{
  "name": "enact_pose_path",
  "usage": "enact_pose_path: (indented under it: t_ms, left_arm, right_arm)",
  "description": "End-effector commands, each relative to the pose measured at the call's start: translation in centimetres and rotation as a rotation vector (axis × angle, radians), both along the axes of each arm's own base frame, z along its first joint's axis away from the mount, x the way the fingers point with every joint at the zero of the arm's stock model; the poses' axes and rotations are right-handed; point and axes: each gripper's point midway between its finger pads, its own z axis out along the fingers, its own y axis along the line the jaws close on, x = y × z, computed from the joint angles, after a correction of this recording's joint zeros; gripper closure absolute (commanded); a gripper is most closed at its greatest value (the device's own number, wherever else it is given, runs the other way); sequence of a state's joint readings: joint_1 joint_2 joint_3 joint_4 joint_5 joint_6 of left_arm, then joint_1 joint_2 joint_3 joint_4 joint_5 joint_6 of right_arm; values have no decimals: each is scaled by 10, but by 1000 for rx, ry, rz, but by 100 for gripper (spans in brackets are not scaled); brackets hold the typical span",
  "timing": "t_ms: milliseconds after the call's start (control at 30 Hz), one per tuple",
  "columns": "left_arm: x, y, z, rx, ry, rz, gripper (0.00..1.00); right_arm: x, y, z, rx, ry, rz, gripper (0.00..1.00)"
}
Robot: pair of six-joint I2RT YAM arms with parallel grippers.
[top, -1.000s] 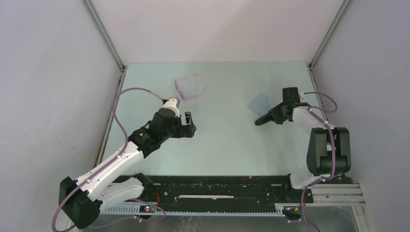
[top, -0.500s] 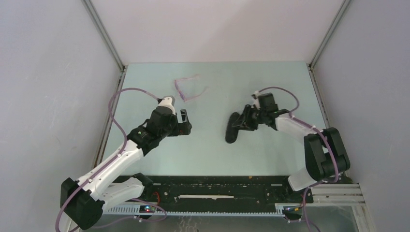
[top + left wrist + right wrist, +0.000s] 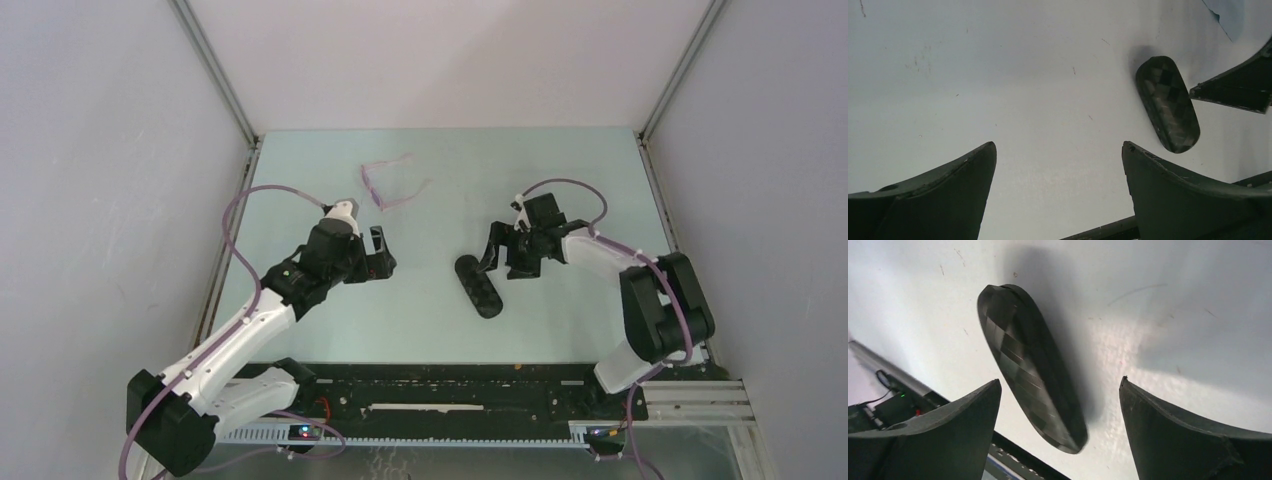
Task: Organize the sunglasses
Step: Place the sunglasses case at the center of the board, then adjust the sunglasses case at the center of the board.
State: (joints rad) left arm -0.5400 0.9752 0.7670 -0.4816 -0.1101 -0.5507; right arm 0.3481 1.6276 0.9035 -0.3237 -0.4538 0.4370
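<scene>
The sunglasses (image 3: pixel 390 186), a thin pale pink frame, lie open on the table at the back, left of centre. My left gripper (image 3: pixel 384 252) (image 3: pixel 1058 150) hovers open in front of them, with only bare table between its fingers. A closed black oblong case (image 3: pixel 478 287) (image 3: pixel 1168 104) (image 3: pixel 1030 367) lies on the table near the middle. My right gripper (image 3: pixel 503 258) (image 3: pixel 1059 380) stands open just above and behind the case, its fingers at the case's right side without touching it.
A corner of a blue-grey cloth (image 3: pixel 1235 12) shows behind the case in the left wrist view; the right arm hides it from above. Grey walls enclose the table on three sides. A black rail (image 3: pixel 450 385) runs along the near edge.
The right gripper carried the black case left from the right to the middle of the table, then opened and let it go. The left arm barely shifted.
</scene>
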Motion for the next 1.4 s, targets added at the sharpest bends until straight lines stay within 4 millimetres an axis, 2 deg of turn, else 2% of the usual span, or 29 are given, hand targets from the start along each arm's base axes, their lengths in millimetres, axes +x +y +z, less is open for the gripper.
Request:
enact_pose_path:
  t_ms: [0, 100, 267, 567, 700, 833, 933, 1000, 1133, 1233, 1367]
  left_arm:
    - [12, -5, 28, -35, -54, 9, 0]
    - [15, -4, 30, -33, -56, 24, 0]
    - [16, -7, 33, -39, -54, 16, 0]
    - [10, -9, 24, -53, -24, 7, 0]
    - [10, -14, 15, -67, 10, 9, 0]
    - [11, -17, 9, -71, 33, 4, 0]
    - [13, -23, 3, -72, 51, -10, 0]
    - [13, -25, -8, -47, 93, -10, 0]
    - [13, -43, -18, -15, 153, -45, 0]
    - [14, -62, -14, 4, 134, -75, 0]
    - [18, -74, -18, 108, 152, -32, 0]
  right_arm:
    - [9, -20, 41, -182, -186, -11, 1]
    - [4, -15, 46, -264, -249, 4, 0]
    - [-6, 0, 34, -319, -261, 76, 0]
    - [-5, 13, 15, -215, -161, 93, 0]
    - [-11, 34, 2, -146, -99, 112, 1]
    - [-26, 65, 9, -85, -110, 165, 1]
    - [-32, 76, 10, -82, -104, 177, 1]
    - [-32, 74, 10, -84, -90, 162, 1]
    - [-29, 62, 19, -94, -100, 142, 0]
    - [-22, 41, 37, -100, -135, 87, 0]
    - [-7, -2, 60, -75, -170, -96, 0]
